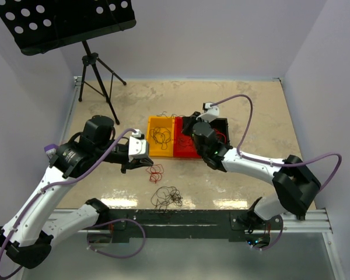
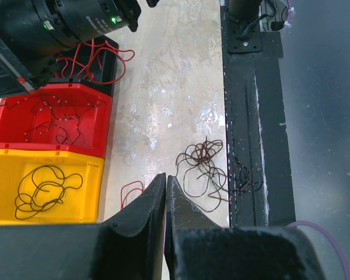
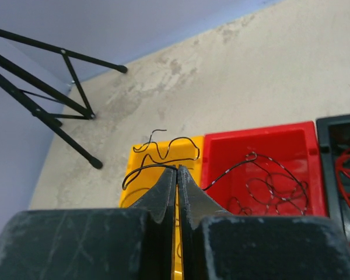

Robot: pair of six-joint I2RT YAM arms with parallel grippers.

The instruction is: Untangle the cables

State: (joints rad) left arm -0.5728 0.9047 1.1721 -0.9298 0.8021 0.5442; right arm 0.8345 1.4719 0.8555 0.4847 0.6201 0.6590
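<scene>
Dark brown curly wires (image 1: 166,197) lie in a loose tangle on the beige mottled table (image 1: 251,105), well to the near side of the yellow plastic bin (image 1: 153,150). A small looped red wire (image 1: 156,171) lies between that tangle and the yellow bin. Inside the yellow bin sits a coiled black wire (image 1: 160,136). The red plastic bin (image 1: 181,151) touches its right side and holds thin dark wires (image 2: 52,116). Beyond that, a black bin (image 1: 223,125) holds bright red wires (image 2: 96,58).

The left gripper (image 2: 166,178) hovers just beside the looped red wire, its jaws drawn to a hairline slit. The right gripper (image 3: 177,169) hangs over the seam between the yellow and red bins, jaws pressed together. A thin black wire reaches its tips, but I cannot tell whether it is pinched.
</scene>
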